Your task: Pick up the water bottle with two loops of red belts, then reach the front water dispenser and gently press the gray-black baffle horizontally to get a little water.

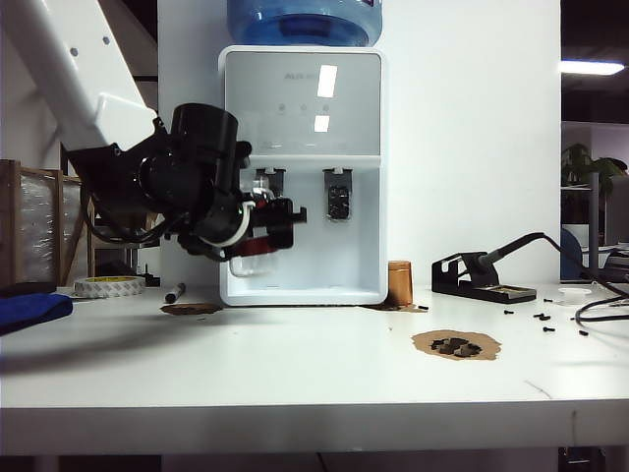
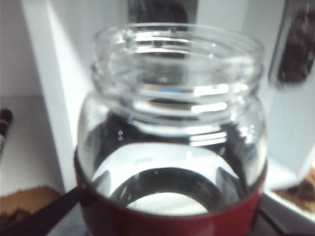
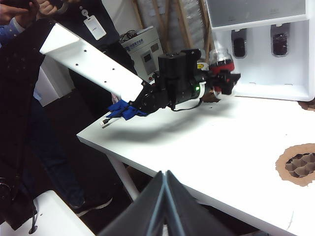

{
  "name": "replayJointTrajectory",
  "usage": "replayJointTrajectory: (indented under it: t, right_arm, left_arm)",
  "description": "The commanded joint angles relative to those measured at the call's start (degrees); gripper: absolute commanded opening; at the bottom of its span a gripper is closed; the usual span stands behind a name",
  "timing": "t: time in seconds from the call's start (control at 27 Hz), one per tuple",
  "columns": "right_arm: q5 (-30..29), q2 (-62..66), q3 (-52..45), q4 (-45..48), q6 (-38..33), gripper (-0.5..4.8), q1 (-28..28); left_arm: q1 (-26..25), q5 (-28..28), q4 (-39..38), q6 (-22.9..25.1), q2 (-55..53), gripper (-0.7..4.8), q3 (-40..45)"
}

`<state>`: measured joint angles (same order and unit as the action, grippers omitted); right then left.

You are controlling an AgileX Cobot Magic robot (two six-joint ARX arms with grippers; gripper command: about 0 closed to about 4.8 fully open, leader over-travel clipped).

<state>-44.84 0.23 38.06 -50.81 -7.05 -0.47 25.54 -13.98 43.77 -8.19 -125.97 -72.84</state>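
My left gripper [image 1: 275,222] is shut on the water bottle [image 1: 253,259], a clear wide-mouthed jar with red bands, and holds it above the table in front of the white water dispenser [image 1: 305,118]. The bottle's mouth [image 2: 177,64] sits level with the gray-black baffle [image 1: 269,182], the left of two dark levers. In the left wrist view the baffle [image 2: 160,11] shows right behind the rim. The right wrist view shows the bottle [image 3: 221,56] close to the baffle [image 3: 239,45]. My right gripper [image 3: 166,178] is shut and empty, off the table's near edge.
The twin lever [image 1: 338,195] is to the right. On the table are a brown cylinder [image 1: 399,283], a soldering station [image 1: 482,280] with cable, loose screws [image 1: 541,317], a torn brown patch [image 1: 456,344], a tape roll [image 1: 110,286], a marker [image 1: 175,292] and a blue cloth [image 1: 29,312].
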Motion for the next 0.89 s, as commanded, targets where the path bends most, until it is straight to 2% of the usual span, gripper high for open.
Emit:
replayJointTrajectory:
  t: [0.04,0.15,0.52,0.89]
  right_arm:
    - [-0.2,0.0,0.1,0.6,0.2,0.0,0.0]
    - [-0.2,0.0,0.1,0.6,0.2,0.0,0.0]
    - [-0.2,0.0,0.1,0.6,0.2,0.0,0.0]
    - [-0.2,0.0,0.1,0.6,0.2,-0.01,0.0]
  left_arm:
    - [0.0,0.0,0.9,-0.2,-0.5,-0.05,-3.1]
    - [0.0,0.0,-2.1,-0.3,-0.8,-0.05,-5.2]
    - [-0.1,0.0,-3.1,-1.3,-1.9,-0.05,-5.9]
    - [-0.5,-0.1,-3.9,-1.3,-5.1,-0.05,-10.2]
